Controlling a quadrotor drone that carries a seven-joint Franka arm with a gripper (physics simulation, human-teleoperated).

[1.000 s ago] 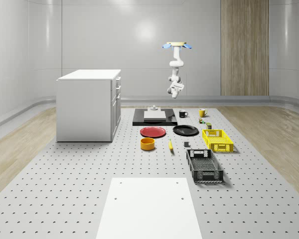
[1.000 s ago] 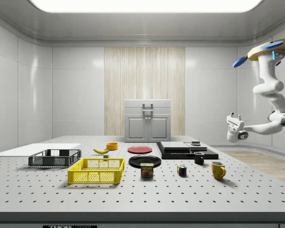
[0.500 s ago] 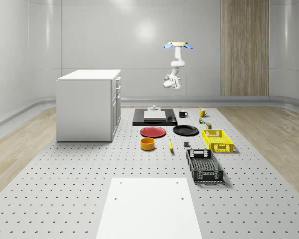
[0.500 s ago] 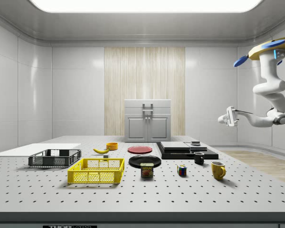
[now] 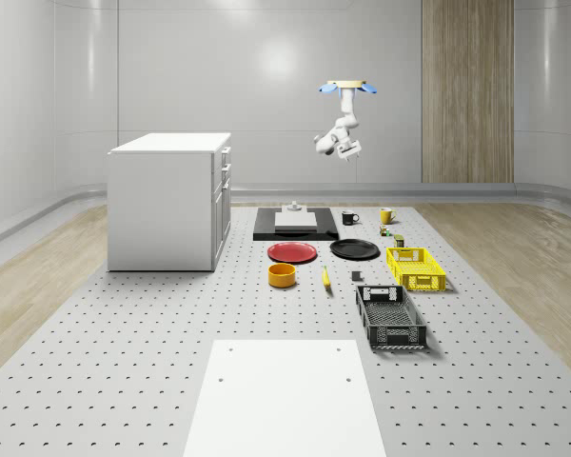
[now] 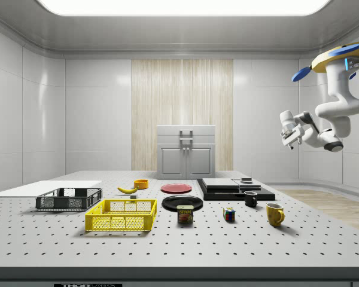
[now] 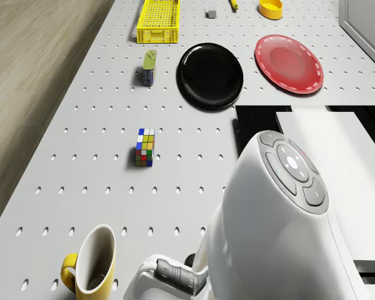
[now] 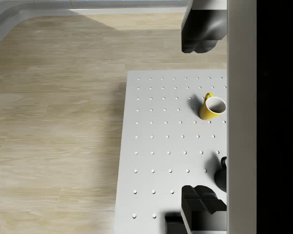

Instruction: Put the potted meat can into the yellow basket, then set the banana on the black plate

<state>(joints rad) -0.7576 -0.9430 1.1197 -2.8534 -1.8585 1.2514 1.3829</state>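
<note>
Potted meat can (image 6: 185, 214), a small blue tin with a yellow label, stands upright on the table just beside the yellow basket (image 6: 122, 214), near the black plate (image 6: 182, 202). High above the table's far edge the drone (image 6: 342, 58) hovers, gripper (image 6: 289, 129) spread wide and holding nothing.

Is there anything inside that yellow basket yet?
No. The yellow basket holds nothing, judging by the side and whole-scene views. The potted meat can stands on the table beside it, toward the side view's right.

The potted meat can (image 6: 185, 214) on the worktop (image 6: 239, 245) carries the word "SPAM" on its label in the side view; "THORLABS" is also readable on the table's front edge.
</note>
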